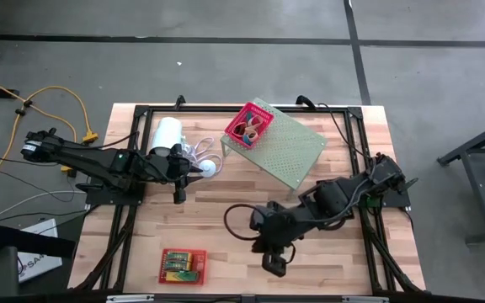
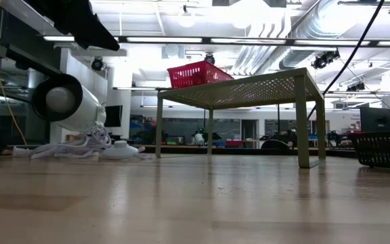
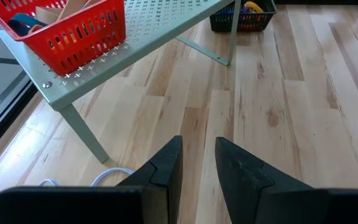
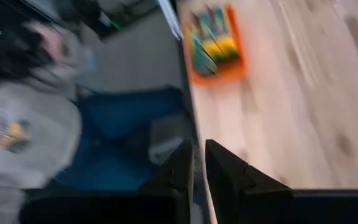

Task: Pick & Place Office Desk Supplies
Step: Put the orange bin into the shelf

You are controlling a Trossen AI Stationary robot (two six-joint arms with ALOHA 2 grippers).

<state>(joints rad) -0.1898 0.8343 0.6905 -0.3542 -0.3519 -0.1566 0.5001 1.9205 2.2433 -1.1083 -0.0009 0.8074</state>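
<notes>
Looking down on a wooden table (image 1: 226, 219), two dark arms reach in from the frame's left and right. At upper centre a pale green shelf (image 1: 289, 147) holds a pink basket (image 1: 249, 124) with tan and dark loops inside; from the left wrist view the same basket looks red. At lower left of centre an orange-red basket (image 1: 182, 265) lies flat, holding green, white and yellow items, too small to count. A black mesh basket (image 3: 241, 17) shows beyond the shelf in the left wrist view, so three baskets in all. A white cylinder (image 1: 167, 135) with a cord lies left of the shelf. The left gripper (image 3: 197, 155) hovers over bare wood near the shelf leg, fingers a narrow gap apart, holding nothing. The right gripper (image 4: 197, 158) hangs near the table's front edge, right of the orange-red basket, fingers almost together and empty; a seated person shows blurred past the edge. The baskets are likely light, stiff plastic mesh, best taken by a rim wall. The loops are probably soft and floppy, so pinching one strand should work.
</notes>
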